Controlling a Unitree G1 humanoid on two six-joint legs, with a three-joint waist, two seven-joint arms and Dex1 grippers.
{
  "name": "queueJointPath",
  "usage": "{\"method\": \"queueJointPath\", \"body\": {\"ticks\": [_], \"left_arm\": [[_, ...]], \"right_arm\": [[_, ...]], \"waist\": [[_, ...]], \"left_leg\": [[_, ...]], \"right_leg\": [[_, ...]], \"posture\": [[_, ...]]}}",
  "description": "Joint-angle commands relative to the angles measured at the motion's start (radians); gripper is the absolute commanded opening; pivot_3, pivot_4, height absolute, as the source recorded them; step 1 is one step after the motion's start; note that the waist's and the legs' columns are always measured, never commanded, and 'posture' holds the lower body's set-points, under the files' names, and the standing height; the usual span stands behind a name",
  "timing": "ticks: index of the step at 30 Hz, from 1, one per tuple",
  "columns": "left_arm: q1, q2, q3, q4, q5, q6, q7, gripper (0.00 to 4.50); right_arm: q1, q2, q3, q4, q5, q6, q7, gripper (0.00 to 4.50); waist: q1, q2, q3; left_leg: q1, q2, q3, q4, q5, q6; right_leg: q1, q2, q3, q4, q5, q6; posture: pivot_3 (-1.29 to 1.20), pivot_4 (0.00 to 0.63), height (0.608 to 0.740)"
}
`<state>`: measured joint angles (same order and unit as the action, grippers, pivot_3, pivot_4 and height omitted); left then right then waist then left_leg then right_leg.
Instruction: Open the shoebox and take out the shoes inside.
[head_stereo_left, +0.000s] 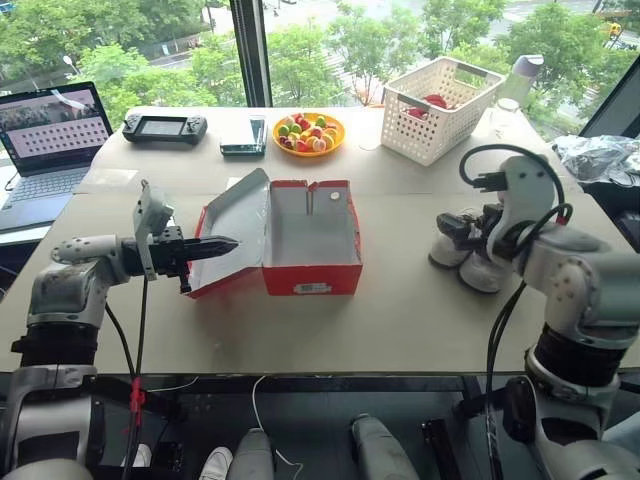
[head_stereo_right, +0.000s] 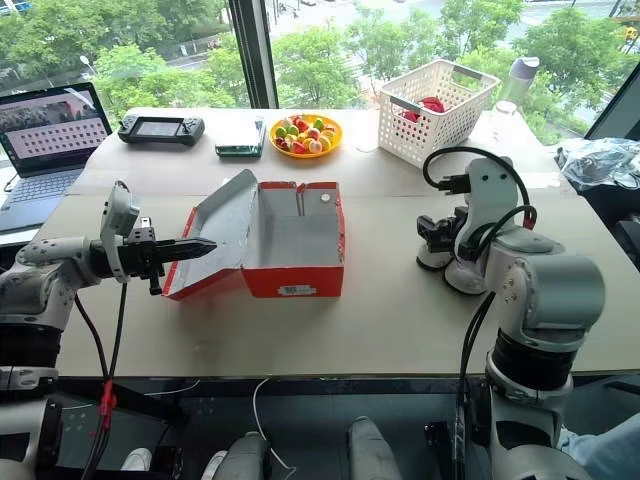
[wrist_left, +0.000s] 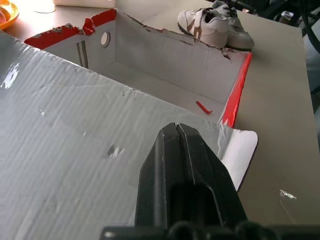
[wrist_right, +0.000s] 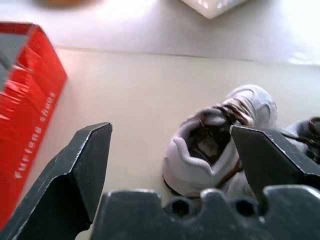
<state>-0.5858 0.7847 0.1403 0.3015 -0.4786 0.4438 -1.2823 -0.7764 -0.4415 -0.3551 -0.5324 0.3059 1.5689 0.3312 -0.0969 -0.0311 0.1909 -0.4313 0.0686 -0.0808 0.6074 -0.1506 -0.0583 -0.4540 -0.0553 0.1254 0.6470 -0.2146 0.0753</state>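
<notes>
The light, soft sneakers (wrist_right: 220, 145) are best pinched at the heel collar; the right gripper (wrist_right: 172, 160) is spread wide, the left gripper (wrist_left: 177, 131) closed empty against the stiff shoebox (head_stereo_left: 300, 240) lid.

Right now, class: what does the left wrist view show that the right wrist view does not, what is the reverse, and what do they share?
Left wrist only: the shoebox's grey inside, bare of shoes, its raised lid, and shut left fingers. Right wrist only: the open right fingers above a shoe, and the box's red outer wall. Both: shoebox, shoes on the table.
</notes>
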Motion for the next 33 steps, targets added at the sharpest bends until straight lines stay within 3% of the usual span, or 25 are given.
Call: {"method": "queueJointPath", "body": {"ticks": [1,7,10,15,25,33], "left_arm": [[0.057,-0.003,0.108,-0.094,-0.048,0.046,0.118,0.00],[0.166,-0.146,0.313,-0.278,-0.111,0.102,0.497,0.00],[0.236,-0.215,0.360,-0.367,-0.063,0.076,0.665,0.00],[0.383,-0.412,0.444,-0.532,-0.059,0.049,0.939,0.00],[0.535,-0.489,0.420,-0.402,0.169,-0.232,1.122,0.00],[0.545,-0.541,0.370,-0.356,0.130,-0.260,1.089,0.00]], "right_arm": [[0.040,0.004,-0.121,-0.148,0.200,-0.006,0.198,4.47],[0.326,-0.052,0.018,-0.189,0.086,-0.256,0.101,4.47],[0.414,-0.003,0.087,-0.152,-0.008,-0.402,-0.007,4.47],[0.574,0.081,0.191,-0.100,-0.171,-0.732,-0.162,4.47],[0.747,0.208,0.261,0.073,-0.267,-1.128,-0.239,4.47],[0.815,0.212,0.280,0.184,-0.271,-1.205,-0.202,4.47]], "waist": [[-0.001,0.000,0.000],[0.009,-0.001,-0.001],[0.011,-0.002,-0.001],[0.008,-0.004,-0.002],[0.012,-0.009,-0.005],[0.024,-0.010,-0.006]], "left_leg": [[0.000,0.000,0.000,0.000,0.000,0.000],[0.002,-0.001,0.000,0.002,0.000,0.000],[0.003,-0.001,0.000,0.005,0.000,-0.001],[0.013,-0.001,0.001,0.003,0.000,-0.001],[0.013,-0.001,0.001,0.002,0.000,-0.002],[0.013,-0.001,0.001,0.002,-0.001,-0.004]], "right_leg": [[0.000,0.000,0.000,0.000,0.000,0.000],[0.006,-0.002,-0.001,-0.003,-0.001,0.002],[0.008,-0.002,-0.001,-0.005,0.003,0.003],[0.018,-0.002,0.000,-0.009,0.000,-0.004],[0.020,-0.002,0.000,-0.015,0.002,-0.005],[0.022,-0.003,0.000,-0.018,0.002,-0.004]], "posture": [[0.00,0.150,0.740],[0.00,0.150,0.740],[0.00,0.150,0.740],[0.00,0.150,0.740],[0.00,0.150,0.740],[0.00,0.150,0.740]]}}
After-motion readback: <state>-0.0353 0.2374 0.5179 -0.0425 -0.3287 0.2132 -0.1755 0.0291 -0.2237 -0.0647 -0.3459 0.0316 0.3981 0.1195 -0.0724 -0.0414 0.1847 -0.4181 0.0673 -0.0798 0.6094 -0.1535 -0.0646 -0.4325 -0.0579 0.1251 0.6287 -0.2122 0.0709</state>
